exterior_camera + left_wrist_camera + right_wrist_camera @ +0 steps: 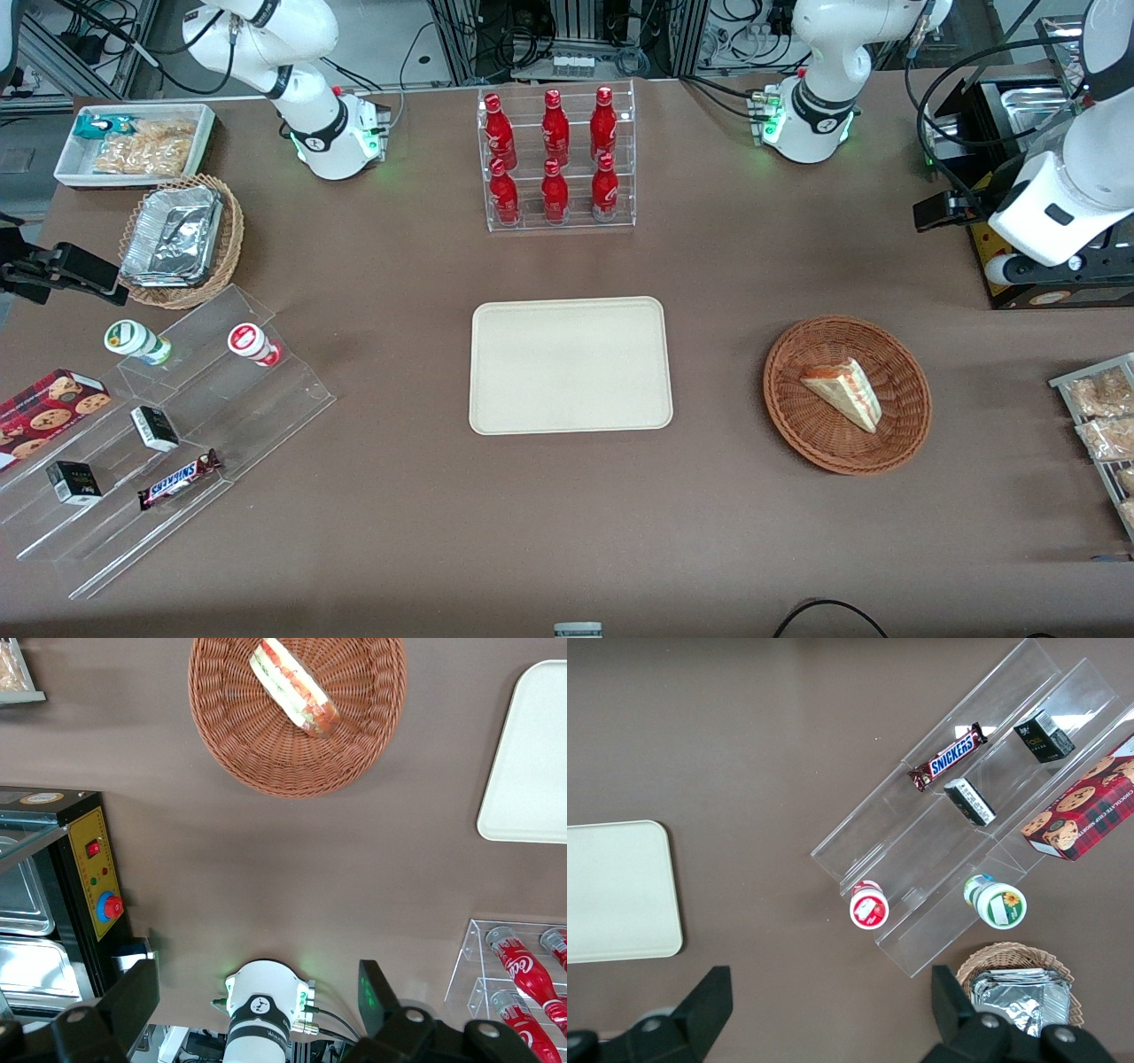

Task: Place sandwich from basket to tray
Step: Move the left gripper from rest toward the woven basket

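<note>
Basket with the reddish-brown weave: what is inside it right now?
Only the sandwich lies in the basket, with its red and green filling showing. The weave under it is covered. The hand is open, up near the working arm's end, nowhere near the basket.

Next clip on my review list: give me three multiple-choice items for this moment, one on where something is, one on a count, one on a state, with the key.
1. Where is the sandwich?
A. On the tray
B. In the reddish-brown basket
C. On the bare table

2. How many red bottles stand in the clear rack?
A. Four
B. Six
C. Eight

3. What state is the left arm's gripper in?
A. Open, holding nothing
B. Shut on the sandwich
C. Shut on a bottle

Key:
1 B: the wedge lies inside the basket, while the tray beside it is bare.
2 B: the red bottles stand three to a row, in two rows.
3 A: the gripper hangs above the table between the basket and the arm's base, fingers wide apart with nothing between them.
</note>
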